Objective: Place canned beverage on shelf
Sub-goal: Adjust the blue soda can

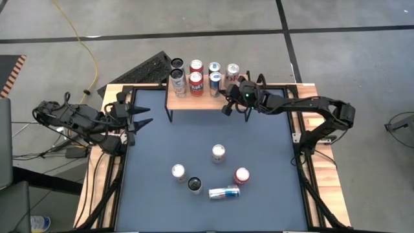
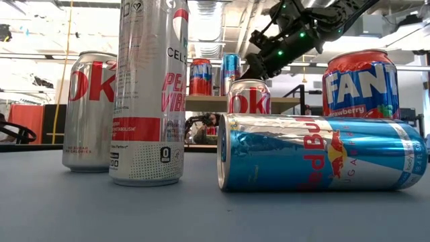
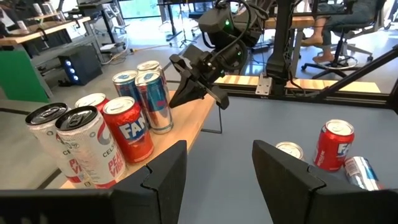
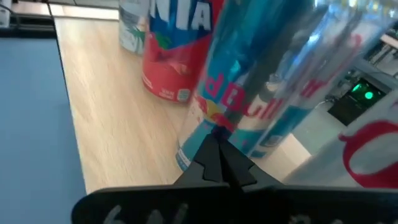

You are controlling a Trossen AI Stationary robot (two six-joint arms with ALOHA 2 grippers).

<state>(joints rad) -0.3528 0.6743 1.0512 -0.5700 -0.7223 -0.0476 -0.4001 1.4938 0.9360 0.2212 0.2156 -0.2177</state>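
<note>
The shelf (image 1: 194,100), a light-wood top on black legs, stands at the table's far edge and carries several upright cans. Among them are tall white cans (image 3: 87,146), a red Fanta (image 3: 129,129), blue Red Bull cans (image 3: 155,99) and a Coke (image 1: 233,70). My right gripper (image 1: 226,109) is shut at the shelf's right end, its tips at the nearer Red Bull can (image 4: 249,93). My left gripper (image 1: 147,114) is open and holds nothing, above the table's left edge. On the table stand several cans (image 1: 218,153), and a Red Bull can (image 1: 224,192) lies on its side. My right gripper (image 4: 217,149) points its shut fingertips nearly level, from the table's right, at the lower side wall (image 4: 214,127) of the nearer Red Bull can on the shelf. Whether the tips touch the can cannot be told. The can stands upright on the wood.
Loose on the mat near the front are a Coke (image 1: 178,171), a black-topped tall can (image 1: 195,184) and a red Fanta (image 1: 242,175). The black frame rails (image 1: 301,162) run along the table's sides. Bare wood (image 4: 118,124) shows on the shelf's right end.
</note>
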